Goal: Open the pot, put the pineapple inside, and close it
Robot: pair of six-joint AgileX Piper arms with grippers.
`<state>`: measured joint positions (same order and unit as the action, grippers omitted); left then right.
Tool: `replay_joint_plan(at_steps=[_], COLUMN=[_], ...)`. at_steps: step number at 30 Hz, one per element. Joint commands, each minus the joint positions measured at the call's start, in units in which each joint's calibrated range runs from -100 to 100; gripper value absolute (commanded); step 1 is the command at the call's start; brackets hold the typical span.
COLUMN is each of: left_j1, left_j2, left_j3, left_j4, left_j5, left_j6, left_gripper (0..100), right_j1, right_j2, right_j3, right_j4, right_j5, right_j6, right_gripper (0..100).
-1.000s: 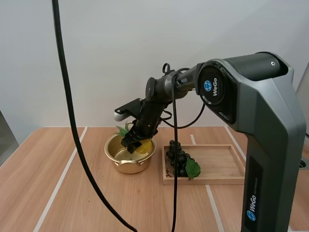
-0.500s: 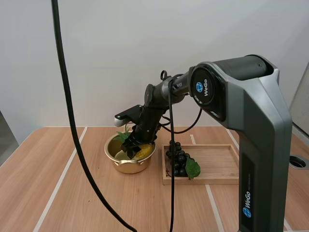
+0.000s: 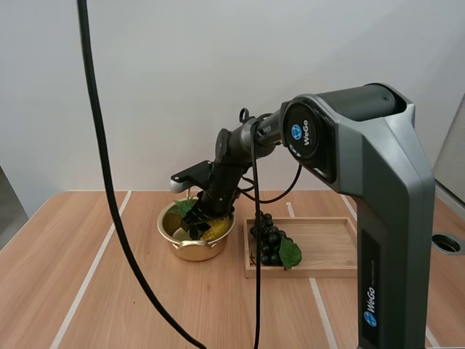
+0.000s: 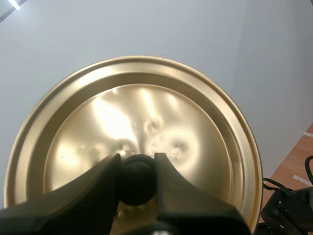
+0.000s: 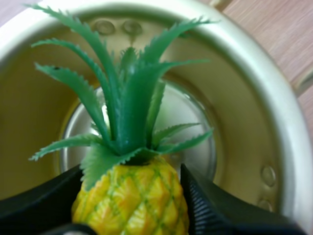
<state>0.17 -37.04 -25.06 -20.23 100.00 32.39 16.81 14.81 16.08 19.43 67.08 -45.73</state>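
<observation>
Left of centre in the high view, the right gripper (image 3: 197, 222) pinches the pineapple (image 5: 131, 196), which sits low inside the open pot (image 3: 190, 251). The left gripper (image 4: 137, 162) clamps the lid (image 4: 146, 112) by its black knob (image 4: 137, 180) — held clear of the pot.

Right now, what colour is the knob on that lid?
Black knob, against the golden lid; the left wrist view shows it best.

Open golden pot (image 3: 190, 251), yellow green-crowned pineapple (image 5: 131, 198) tilted within its rim; golden black-knobbed lid (image 4: 171, 112) apart.
</observation>
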Motion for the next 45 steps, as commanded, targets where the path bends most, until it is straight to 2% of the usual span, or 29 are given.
replay_joint_plan(at_steps=[1, 2, 3, 20, 36, 40, 45], left_j1=[-0.13, -0.13, -0.13, -0.13, -0.13, -0.13, -0.13], left_j2=[0.1, 0.1, 0.1, 0.1, 0.1, 0.1, 0.1], left_j3=[-0.2, -0.2, -0.2, -0.2, -0.2, -0.2, -0.2], left_j4=[-0.1, -0.1, -0.1, -0.1, -0.1, -0.1, -0.1], left_j5=[-0.7, -0.7, -0.7, -0.7, -0.7, -0.7, -0.7], left_j6=[-0.4, -0.4, -0.4, -0.4, -0.4, -0.4, -0.4], left_gripper=[0, 0, 0, 0, 0, 0, 0], right_j1=[0.3, 0.3, 0.3, 0.3, 0.3, 0.3, -0.9], right_j2=[-0.1, -0.1, -0.1, -1.4, -15.4, -20.7, -28.6], right_j3=[0.4, 0.4, 0.4, -0.8, -4.2, -4.2, -4.2], right_j4=[-0.7, -0.7, -0.9, -1.0, -1.1, -3.4, -10.5], right_j5=[0.8, 1.0, 1.0, -4.2, 0.2, 0.2, 0.2], right_j6=[-0.5, -0.5, -0.5, -0.5, -0.5, 0.7, 5.7], right_gripper=[73, 90, 100, 100, 100, 100, 100])
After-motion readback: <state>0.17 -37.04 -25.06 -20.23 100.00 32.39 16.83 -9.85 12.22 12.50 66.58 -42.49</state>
